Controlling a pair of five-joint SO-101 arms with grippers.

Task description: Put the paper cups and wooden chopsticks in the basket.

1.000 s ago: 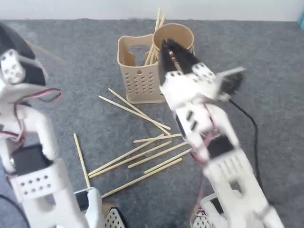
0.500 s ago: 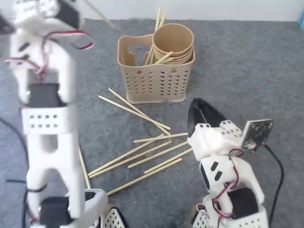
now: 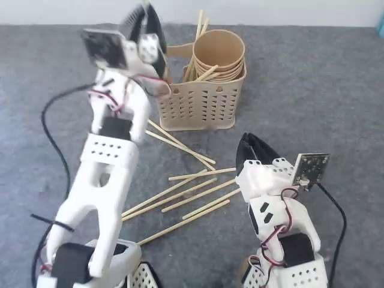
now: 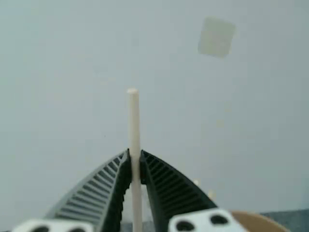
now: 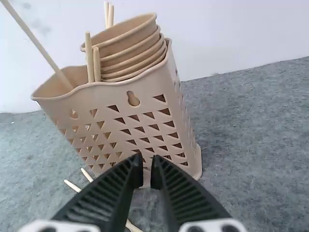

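here, left gripper (image 4: 135, 166) clamping a chopstick (image 4: 133, 121) by the basket (image 3: 204, 105), right gripper (image 5: 144, 166) closed, loose chopsticks (image 3: 198, 195) nearby

cups (image 3: 219, 51) in basket (image 3: 201, 105); loose chopsticks (image 3: 192, 195) before it

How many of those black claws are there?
2. The left black claw, by the beige plastic basket, grips a pale wooden chopstick; the right black claw is near loose chopsticks on the grey carpet.

Grey felt table (image 3: 336, 90), basket (image 3: 201, 108), loose chopsticks (image 3: 201, 174)
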